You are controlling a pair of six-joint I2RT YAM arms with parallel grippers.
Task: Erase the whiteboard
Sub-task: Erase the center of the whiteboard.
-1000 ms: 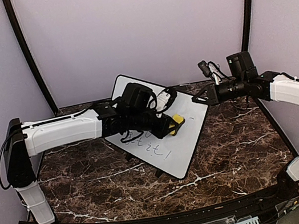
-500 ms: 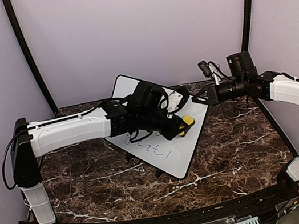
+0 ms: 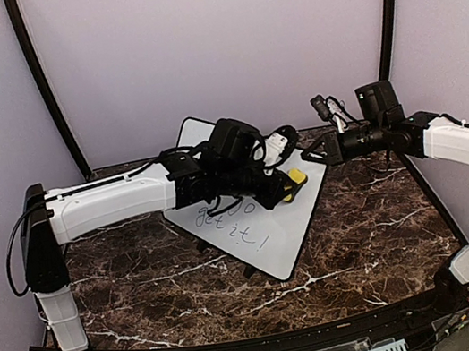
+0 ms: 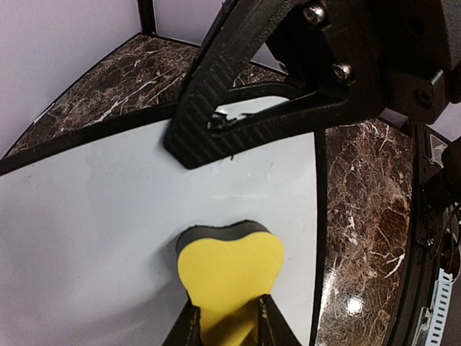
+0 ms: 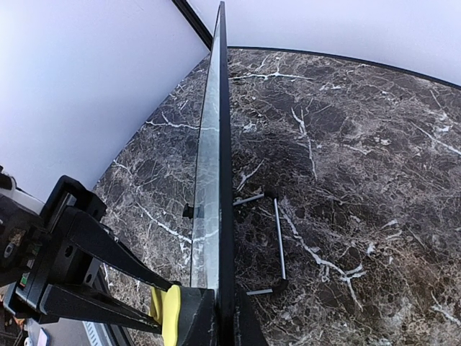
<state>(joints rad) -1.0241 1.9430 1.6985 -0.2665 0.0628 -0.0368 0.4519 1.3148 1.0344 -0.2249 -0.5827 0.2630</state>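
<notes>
While your left gripper (image 4: 223,328) is clamped tight on the yellow eraser (image 4: 229,274), the block's dark pad sits flat against the whiteboard (image 3: 270,246), close to the board's right-hand edge. Your right gripper (image 3: 313,156) is closed on the frame of that same edge. This is judged to be a brace against the wiping push, since the board rests on thin stand feet (image 5: 277,245) and could slide. The whiteboard sits skewed at the far middle of the counter (image 3: 363,235), one corner toward the back edge. Blue handwriting (image 3: 226,231) covers the near half, not yet wiped. Open room lies toward the board's near corner. The frame edge is just beside the eraser, so an outward stroke risks running off toward the right gripper.
</notes>
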